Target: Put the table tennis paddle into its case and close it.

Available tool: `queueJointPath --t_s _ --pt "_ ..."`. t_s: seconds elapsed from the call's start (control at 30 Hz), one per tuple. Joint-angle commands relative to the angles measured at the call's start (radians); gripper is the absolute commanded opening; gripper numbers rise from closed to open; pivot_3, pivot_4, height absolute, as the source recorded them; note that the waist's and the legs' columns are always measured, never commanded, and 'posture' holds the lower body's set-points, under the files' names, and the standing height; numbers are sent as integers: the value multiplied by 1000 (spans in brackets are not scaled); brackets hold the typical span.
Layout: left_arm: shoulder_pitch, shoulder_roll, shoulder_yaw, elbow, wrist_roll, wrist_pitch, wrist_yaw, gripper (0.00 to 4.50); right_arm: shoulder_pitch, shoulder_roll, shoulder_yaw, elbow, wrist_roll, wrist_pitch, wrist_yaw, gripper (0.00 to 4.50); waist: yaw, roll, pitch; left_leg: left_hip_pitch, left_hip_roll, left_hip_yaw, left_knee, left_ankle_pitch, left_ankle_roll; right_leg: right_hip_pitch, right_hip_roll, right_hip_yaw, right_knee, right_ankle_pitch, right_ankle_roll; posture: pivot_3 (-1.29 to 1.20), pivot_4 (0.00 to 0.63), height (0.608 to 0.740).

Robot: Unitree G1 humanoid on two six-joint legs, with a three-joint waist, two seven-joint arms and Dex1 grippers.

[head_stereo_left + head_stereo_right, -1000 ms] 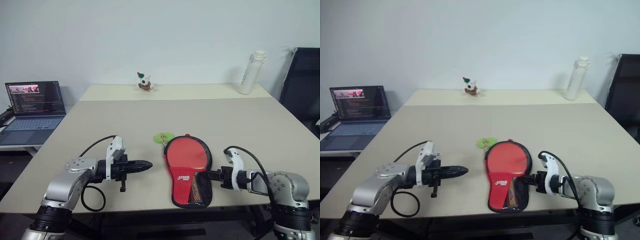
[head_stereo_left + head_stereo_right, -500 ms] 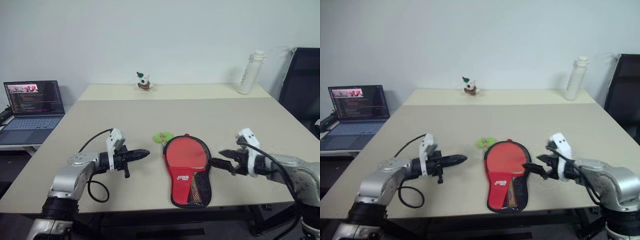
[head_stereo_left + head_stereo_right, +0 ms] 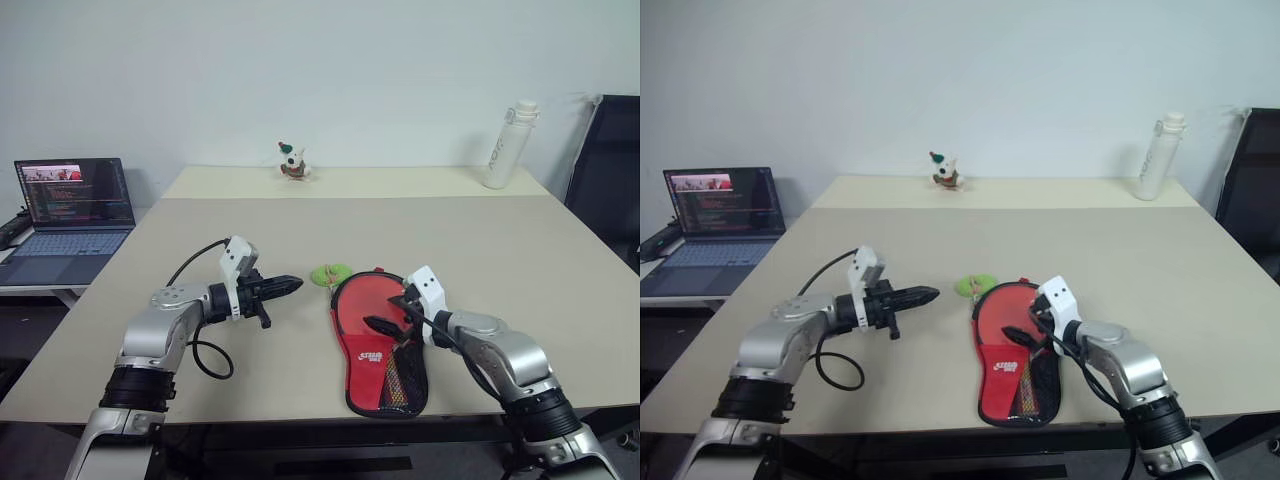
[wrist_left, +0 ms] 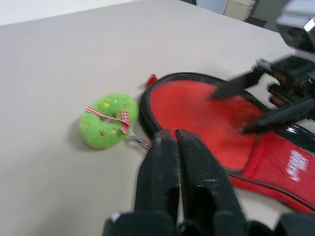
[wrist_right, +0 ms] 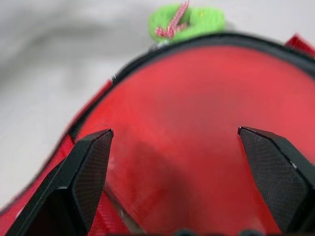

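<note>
The case [image 3: 378, 340] lies on the table [image 3: 500, 250] with the paddle [image 3: 372, 305] inside, red face up. My right gripper [image 3: 392, 312] hovers over that face, fingers spread wide. My left gripper [image 3: 290, 286], fingers nearly together, points at the case from its left, apart.

Clutter on and beside the beige table [image 3: 480, 240]

Green plush ring [image 3: 329, 273] mid-table; small toy figure [image 3: 290, 162] and white bottle [image 3: 508, 145] at the far edge; open laptop [image 3: 68, 205] alongside; black chair [image 3: 605, 165].
</note>
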Motion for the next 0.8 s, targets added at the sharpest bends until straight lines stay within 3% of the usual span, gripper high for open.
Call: queueJointPath --t_s 0.03,0.13,0.3,0.53,0.8 --pt "-96 -40 -24 108 75 -97 55 1668 10 24 2 -8 -16 -25 -8 4500 1 0 0 0 0 0 0 0 0 0 0 0 0 0 0 0 150 740" --pt "-151 -74 -35 203 109 -144 60 2770 14 35 5 -3 -30 -28 -7 4500 0 0 0 0 -1 0 0 0 0 0 1 0 0 0 0 0 150 740" --pt "-312 -160 -64 512 205 -290 116 4489 13 53 8 10 -47 -28 -15 4500 1 0 0 0 -1 0 0 0 0 0 1 -1 1 0 0 0 150 740" --pt "-427 -239 -118 809 325 -409 130 4489 20 75 0 5 -56 -21 -49 4500 -3 0 0 0 -1 0 0 0 0 0 1 -1 1 0 1 0 150 740" --pt "-438 -252 -103 915 376 -453 227 4489 31 88 -10 -5 -68 -20 -76 4500 -3 -1 -1 1 -1 0 1 0 0 0 1 -2 4 -3 5 0 150 740"
